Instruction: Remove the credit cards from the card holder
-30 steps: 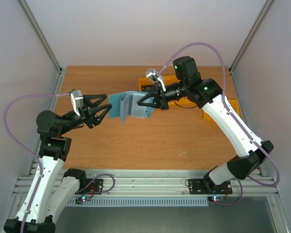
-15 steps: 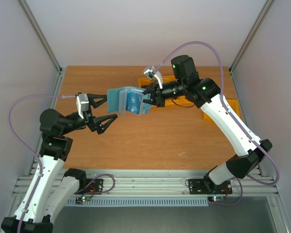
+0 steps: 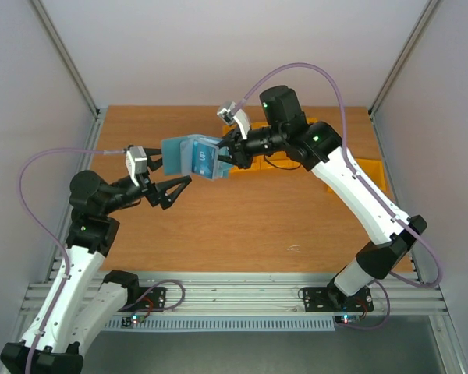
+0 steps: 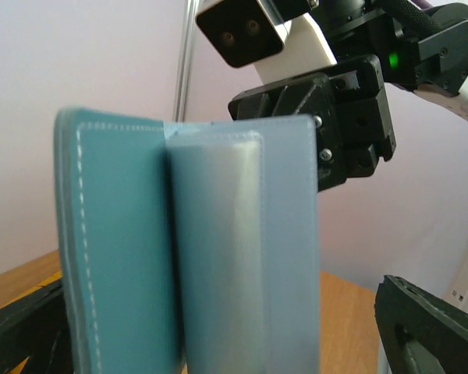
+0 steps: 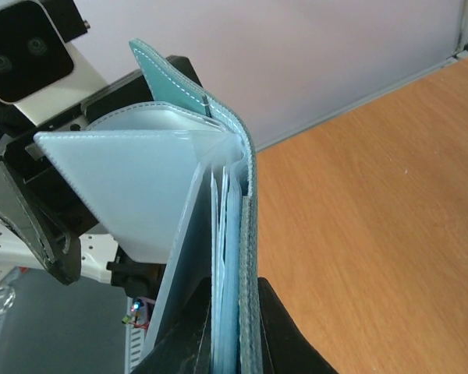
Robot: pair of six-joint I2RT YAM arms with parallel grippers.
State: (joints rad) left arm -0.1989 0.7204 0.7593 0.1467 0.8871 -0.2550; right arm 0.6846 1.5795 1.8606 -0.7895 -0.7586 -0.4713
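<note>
Teal and half unfolded, the card holder (image 3: 189,156) hangs above the wooden table (image 3: 257,222) in the top view, pinched at its right edge by the right gripper (image 3: 228,153), whose jaws are clenched on it. We judge it is held up so that its open side faces the other arm. Just left of the holder, the left gripper (image 3: 175,166) stands with its jaws spread wide, one finger above the holder's near panel and one below, grasping nothing. A blue card (image 3: 210,162) shows inside the holder, not yet drawn out. A yellow bin (image 3: 368,167) lies well to the holder's right.

From the left wrist, we see the holder's stitched outer panels and paler centre strip filling the frame, upright, with the left fingers wide on either side.

From the right wrist, we look along the holder's edge. A clear flap (image 5: 132,187) fans out from it, and the credit cards (image 5: 231,304) sit edge-on in their pocket, ready for a pinch.
</note>
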